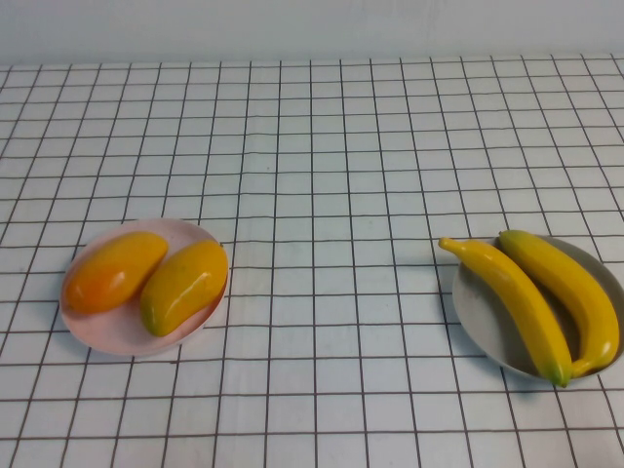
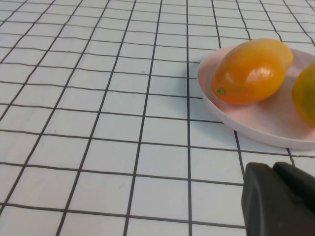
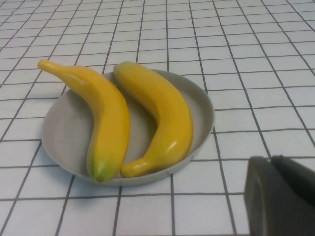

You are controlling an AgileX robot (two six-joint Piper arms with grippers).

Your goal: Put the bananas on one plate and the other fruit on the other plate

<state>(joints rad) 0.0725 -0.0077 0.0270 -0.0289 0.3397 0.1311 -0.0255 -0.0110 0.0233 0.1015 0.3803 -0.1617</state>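
Both bananas (image 1: 546,297) lie side by side on the grey plate (image 1: 478,317) at the worktop's right; the right hand (image 3: 280,196), clenched and holding nothing, sits near that plate. Both mangoes (image 1: 146,278) rest on the pink plate (image 1: 112,336) at left, near the clenched, unladen left hand (image 2: 278,199).

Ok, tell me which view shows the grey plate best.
The right wrist view: the whole grey plate shows, rim and bare floor, with both bananas lying on it. The high view cuts its right edge at the border. The left wrist view shows only the pink plate, not the grey one.
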